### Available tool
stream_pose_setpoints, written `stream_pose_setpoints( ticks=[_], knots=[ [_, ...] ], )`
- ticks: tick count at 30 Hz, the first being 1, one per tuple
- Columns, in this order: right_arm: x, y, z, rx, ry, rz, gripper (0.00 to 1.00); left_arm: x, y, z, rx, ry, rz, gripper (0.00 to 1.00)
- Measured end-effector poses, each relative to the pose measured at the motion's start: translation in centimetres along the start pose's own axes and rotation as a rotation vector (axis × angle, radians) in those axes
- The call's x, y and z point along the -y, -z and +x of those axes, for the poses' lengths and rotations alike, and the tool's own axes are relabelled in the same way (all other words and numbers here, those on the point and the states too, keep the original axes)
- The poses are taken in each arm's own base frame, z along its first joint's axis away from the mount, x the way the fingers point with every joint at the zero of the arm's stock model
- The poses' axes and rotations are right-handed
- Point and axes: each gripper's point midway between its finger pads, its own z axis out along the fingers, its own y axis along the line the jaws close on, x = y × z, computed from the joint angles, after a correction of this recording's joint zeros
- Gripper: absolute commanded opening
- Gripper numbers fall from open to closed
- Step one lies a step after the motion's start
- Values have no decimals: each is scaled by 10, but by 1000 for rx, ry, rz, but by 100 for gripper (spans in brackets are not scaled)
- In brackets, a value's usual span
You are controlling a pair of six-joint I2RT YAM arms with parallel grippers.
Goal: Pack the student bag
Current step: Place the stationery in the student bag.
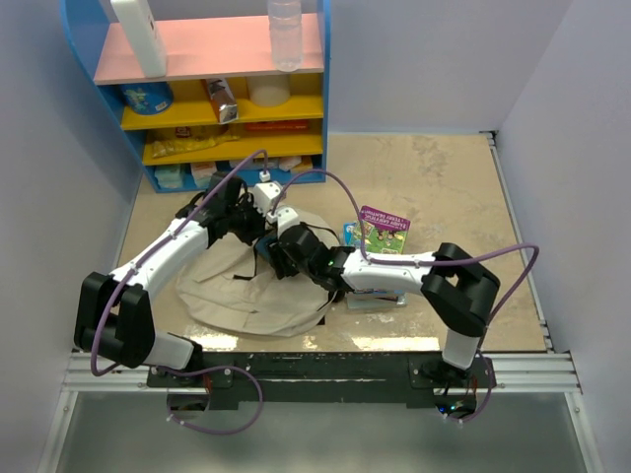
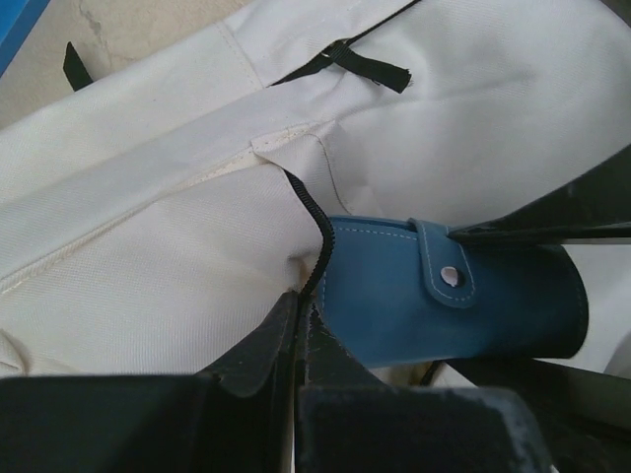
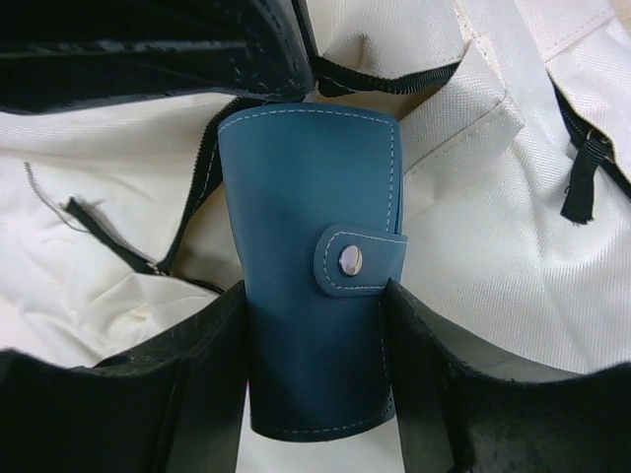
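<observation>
Blue case in right claw, arm stretched leftward

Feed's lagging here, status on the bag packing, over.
Left gripper shut on student bag zipper edge. Right gripper clamped on blue snap case, at the bag mouth. Nothing seen blocking the opening.

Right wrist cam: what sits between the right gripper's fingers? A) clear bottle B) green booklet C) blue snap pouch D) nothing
C: the blue snap pouch stands upright between the right gripper fingers, at the open zipper of the student bag.
</observation>
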Motion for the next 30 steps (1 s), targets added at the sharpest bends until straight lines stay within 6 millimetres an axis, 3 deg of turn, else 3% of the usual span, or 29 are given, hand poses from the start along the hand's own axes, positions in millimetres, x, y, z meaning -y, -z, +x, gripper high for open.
stream_pose_setpoints(
  ticks=[9,14,20,24,26,30],
  knots=[
    [13,-14,17,-34,49,79,19,0,-1,3,0,1,6,0],
    [15,-14,17,-34,46,88,30,0,-1,2,5,-5,9,0],
    [4,-26,14,-42,28,55,60,-5,0,4,3,4,-6,0],
    [-6,-29,11,-49,6,11,88,-10,2,5,2,16,-20,0],
    [-7,-28,10,-47,-2,2,94,-11,2,4,4,16,-21,0],
    [-6,-19,8,-31,-23,-20,97,-6,1,2,10,10,-1,0]
  ],
)
